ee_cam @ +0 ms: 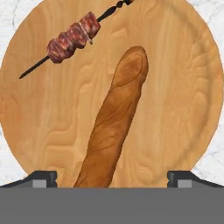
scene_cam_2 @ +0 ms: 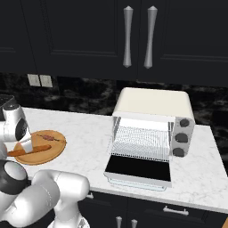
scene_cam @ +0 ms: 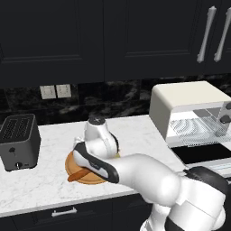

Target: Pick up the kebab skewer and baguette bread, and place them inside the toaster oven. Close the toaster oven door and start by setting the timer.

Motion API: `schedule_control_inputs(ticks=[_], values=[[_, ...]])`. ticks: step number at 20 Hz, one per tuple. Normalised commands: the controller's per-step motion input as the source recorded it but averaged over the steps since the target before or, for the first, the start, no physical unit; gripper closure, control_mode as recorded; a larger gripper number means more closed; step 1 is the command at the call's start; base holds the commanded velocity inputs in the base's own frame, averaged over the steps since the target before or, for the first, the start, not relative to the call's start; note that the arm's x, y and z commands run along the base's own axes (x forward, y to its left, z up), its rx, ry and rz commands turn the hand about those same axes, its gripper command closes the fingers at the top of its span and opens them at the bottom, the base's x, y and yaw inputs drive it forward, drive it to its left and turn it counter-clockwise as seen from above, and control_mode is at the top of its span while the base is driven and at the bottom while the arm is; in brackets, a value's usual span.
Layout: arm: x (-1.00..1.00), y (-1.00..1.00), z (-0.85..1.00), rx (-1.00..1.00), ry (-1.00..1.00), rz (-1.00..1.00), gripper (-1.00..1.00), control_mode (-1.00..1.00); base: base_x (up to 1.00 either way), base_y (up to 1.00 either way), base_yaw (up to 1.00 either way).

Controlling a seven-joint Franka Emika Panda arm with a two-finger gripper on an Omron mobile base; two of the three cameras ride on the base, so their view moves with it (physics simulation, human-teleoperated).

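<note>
A: Hand view looks straight down on the round wooden board [ee_cam: 183,100]. The baguette bread [ee_cam: 114,127] lies along the board's middle, its near end running in between the two dark fingertips [ee_cam: 43,178]. The kebab skewer [ee_cam: 72,37] lies apart from it, nearer the far rim, with red-brown meat bunched on a thin dark stick.

B: Gripper state?

A: Jaws spread wide, one tip at each side of the loaf, neither touching it. Nothing is pinched.

B: What do the base views add?

A: The right base view gives the toaster oven [scene_cam_2: 153,133] on the marble counter [scene_cam_2: 89,129], well to the right of the board [scene_cam_2: 49,153]. The toaster oven door [scene_cam_2: 139,168] is folded down flat and the wire rack [scene_cam_2: 141,141] is exposed. Three dark knobs [scene_cam_2: 181,137] run down its right face. Baguette [scene_cam_2: 29,150] and skewer [scene_cam_2: 51,138] both show on the board there.

B: And the left base view?

A: A dark slot toaster [scene_cam: 19,140] stands at the counter's left, oven [scene_cam: 189,113] at right. Only the baguette's end [scene_cam: 76,175] pokes out from under the arm.

B: Arm pose?

A: The arm reaches forward and left from the base, with the wrist bent down over the board [scene_cam: 83,177] and the hand pointing at it from above.
</note>
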Motion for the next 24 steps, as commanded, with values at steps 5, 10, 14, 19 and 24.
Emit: schedule_control_inputs(ticks=[5, 10, 14, 19, 24], values=[[0.30, 0.04, -0.20, 0.00, 0.00, -0.02, -1.00, -1.00, 0.00, 0.00, 0.00], [0.02, -0.01, -0.29, 0.00, 0.00, -0.05, -1.00, -1.00, 0.00, 0.00, 0.00], [0.00, 0.00, -0.35, 0.00, 0.00, -0.05, -1.00, -1.00, 0.00, 0.00, 0.00], [0.00, 0.00, -0.31, 0.00, 0.00, -0.03, -1.00, -1.00, 0.00, 0.00, 0.00], [-0.01, 0.00, -0.09, 0.00, 0.00, 0.00, -1.00, -1.00, 0.00, 0.00, 0.00]])
